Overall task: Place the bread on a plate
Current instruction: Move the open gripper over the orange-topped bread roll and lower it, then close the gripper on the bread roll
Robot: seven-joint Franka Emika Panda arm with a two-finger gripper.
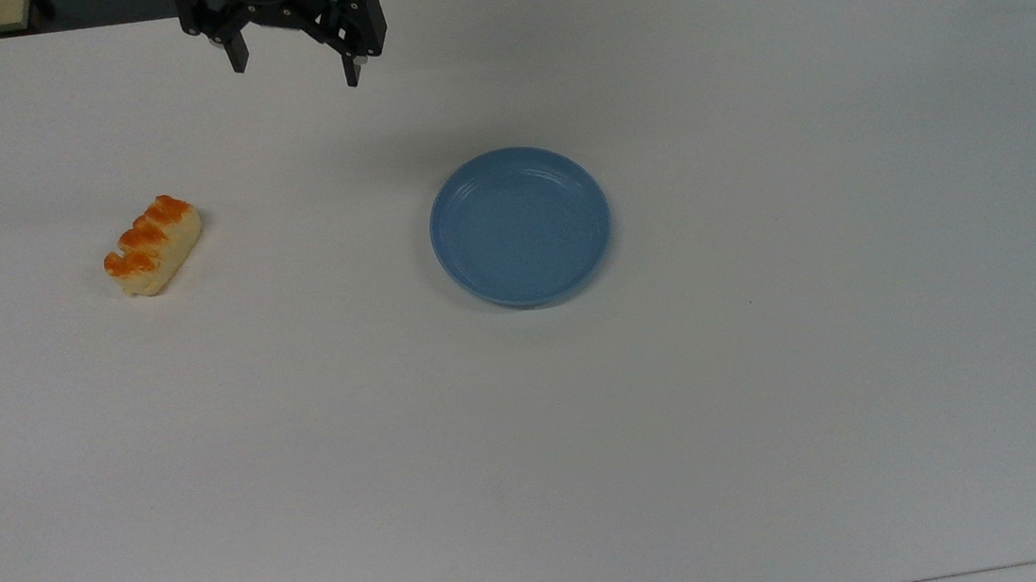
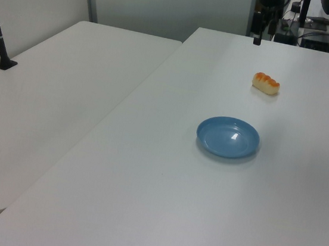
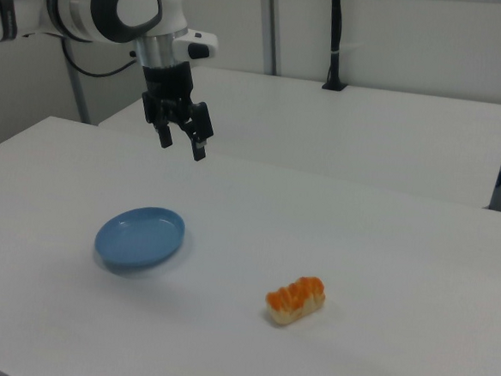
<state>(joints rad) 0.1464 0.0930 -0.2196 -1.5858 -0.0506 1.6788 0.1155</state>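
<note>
Not begun — bread (image 1: 152,245) lies well left of the empty plate (image 1: 520,226) in the top view; gripper (image 1: 296,77) hangs above, jaws wide, holding nothing.

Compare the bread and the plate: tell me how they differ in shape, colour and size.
Shape: the bread is an oblong loaf with bumps on top; the plate is round and shallow with a raised rim.
Colour: the bread is pale yellow with an orange-brown glaze; the plate is plain blue.
Size: the bread is shorter than the plate is wide.
Shared: both rest on the white table, apart from each other, and the gripper touches neither.
</note>
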